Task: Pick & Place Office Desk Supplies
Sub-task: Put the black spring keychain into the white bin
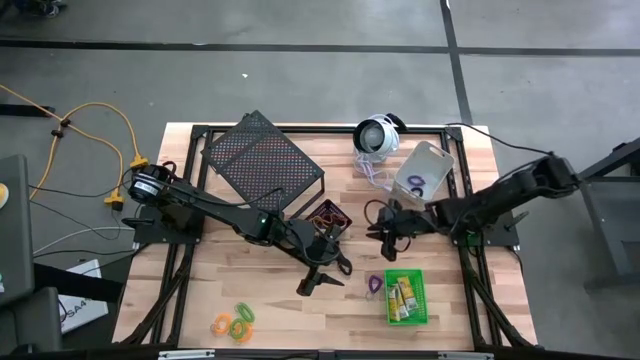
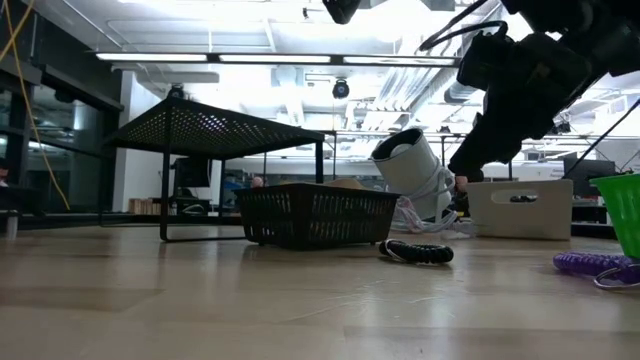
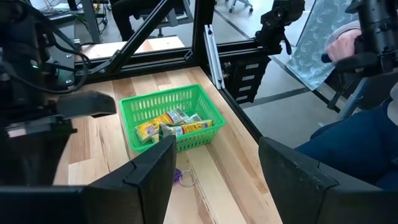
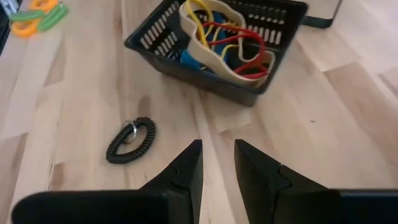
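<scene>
My left gripper (image 1: 325,275) hovers open over the middle of the table, fingers wide apart, facing the green bin (image 3: 171,121) of yellow pieces (image 3: 174,126). A purple loop (image 1: 374,285) lies beside that bin. My right gripper (image 4: 217,155) is open with a narrow gap and holds nothing; it hangs above the bare wood between a black coiled loop (image 4: 130,140) and the black bin (image 4: 217,43), which holds several elastic bands. Orange and green loops (image 1: 235,322) lie near the table's near edge. The grey bin (image 1: 425,172) holds a purple loop.
The black mesh rack (image 1: 262,160) stands on the far left of the table, the round white-and-black device (image 1: 377,135) with its cord at the far edge. Beyond the table's near edge, a person's hand (image 3: 339,43) and leg (image 3: 348,143) show.
</scene>
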You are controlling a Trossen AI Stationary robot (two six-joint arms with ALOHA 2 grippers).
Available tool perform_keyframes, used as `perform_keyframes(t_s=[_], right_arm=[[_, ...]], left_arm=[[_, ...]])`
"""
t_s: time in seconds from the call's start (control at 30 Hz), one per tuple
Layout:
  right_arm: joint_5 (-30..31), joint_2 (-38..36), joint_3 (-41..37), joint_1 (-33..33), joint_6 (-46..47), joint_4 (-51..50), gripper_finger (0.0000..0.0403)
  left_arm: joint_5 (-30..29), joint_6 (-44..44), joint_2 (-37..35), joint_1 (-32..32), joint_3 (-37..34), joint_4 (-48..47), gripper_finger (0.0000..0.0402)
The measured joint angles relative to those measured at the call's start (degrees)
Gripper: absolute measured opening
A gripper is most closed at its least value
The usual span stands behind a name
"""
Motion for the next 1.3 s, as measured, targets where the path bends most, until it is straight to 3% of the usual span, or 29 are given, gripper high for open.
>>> perform_keyframes(t_s=[0.9, 1.17, 1.3], right_arm=[[0.2, 0.4, 0.0, 2.8, 0.1, 1.4, 0.0079], [0.0, 0.4, 0.0, 2.8, 0.1, 1.5, 0.0079], [-0.2, 0.4, 0.0, 2.8, 0.1, 1.5, 0.0079]], left_arm=[[0.0, 0.0, 0.0, 0.0, 0.0, 0.4, 0.0223], [0.0, -8.1, 0.0, 0.0, 0.0, 0.4, 0.0223], [0.0, -6.0, 0.0, 0.0, 0.0, 0.4, 0.0223]])
